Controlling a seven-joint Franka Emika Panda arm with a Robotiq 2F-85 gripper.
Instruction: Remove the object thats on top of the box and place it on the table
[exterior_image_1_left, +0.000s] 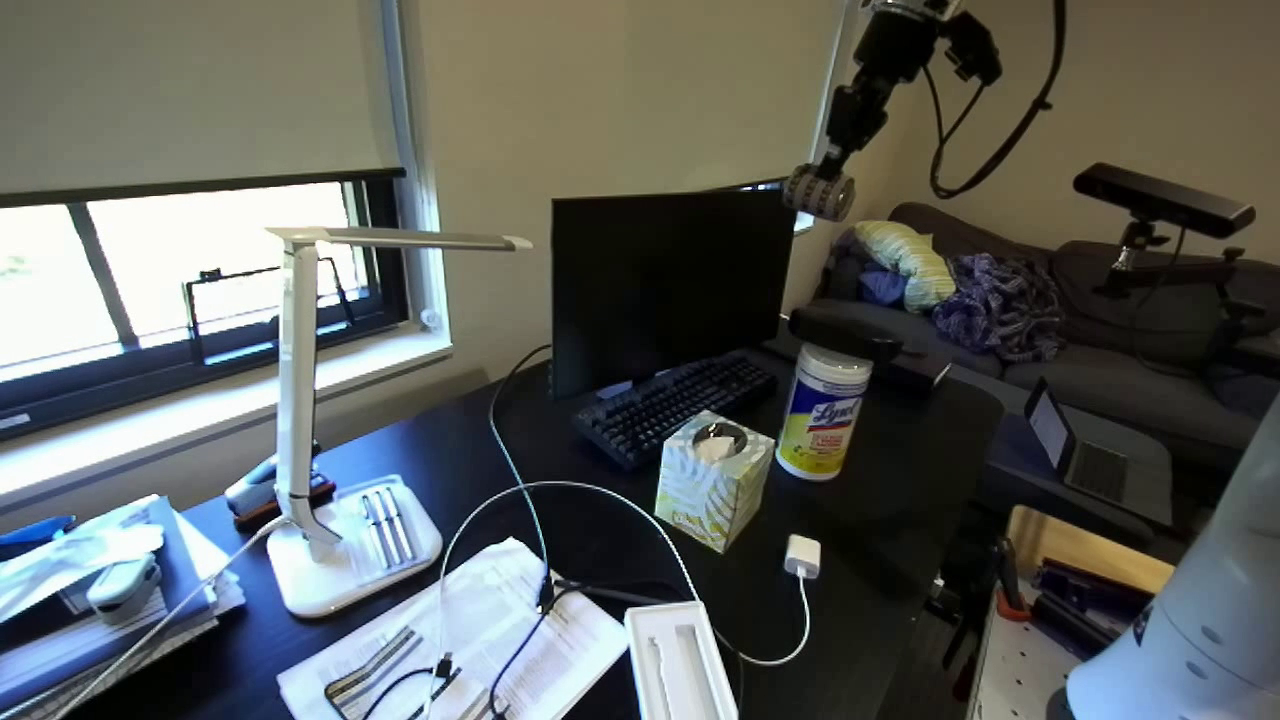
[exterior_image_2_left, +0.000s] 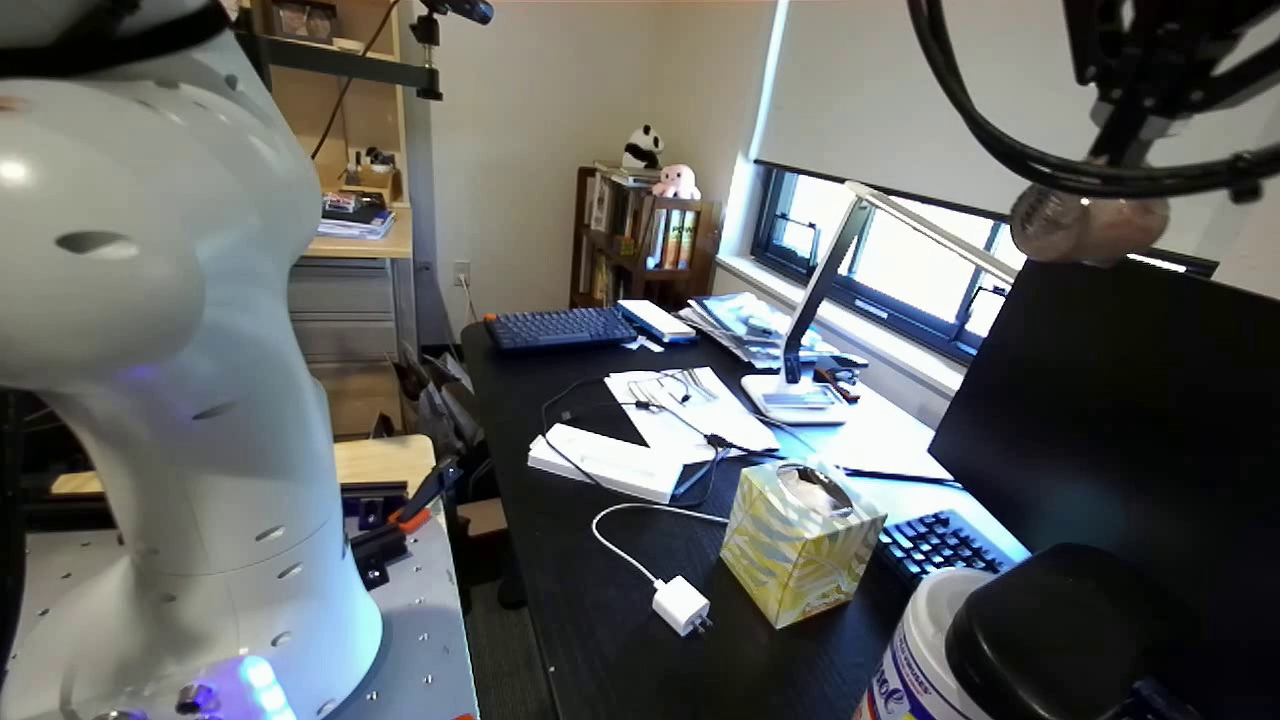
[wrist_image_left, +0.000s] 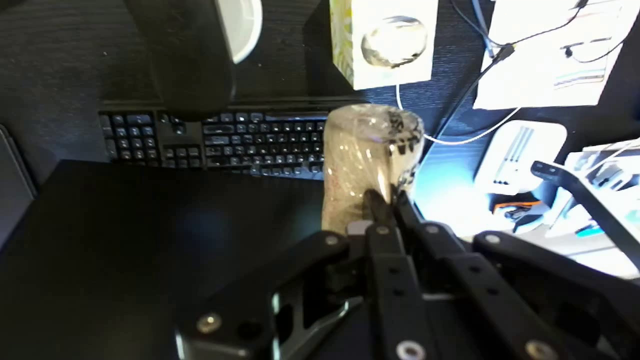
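1. Removal appears complete: a wrapped bundle (exterior_image_1_left: 820, 193) hangs in the air from the robot's gripper (wrist_image_left: 387, 198), well apart from the tissue box (exterior_image_1_left: 712, 490), whose top shows only its oval slot and pale tissue (exterior_image_1_left: 715, 447).

2. Placement remains. The bundle is at the upper right of the frame in both exterior views, overlapping the top edge of the monitor (exterior_image_1_left: 670, 290), and does not touch the dark table (exterior_image_1_left: 860, 560). By all signs, lowering and release are the steps outstanding.

3. The pincer stands narrow at mid-frame in the wrist view, its fingers (wrist_image_left: 378, 206) close together and holding the bundle, seemingly by a pinch of its wrapping.

4. Stubby and roughly cylindrical, the bundle is tan to pinkish under glossy, see-through wrap, with dark printed marks on its right side in the wrist view. Its contents cannot be made out.
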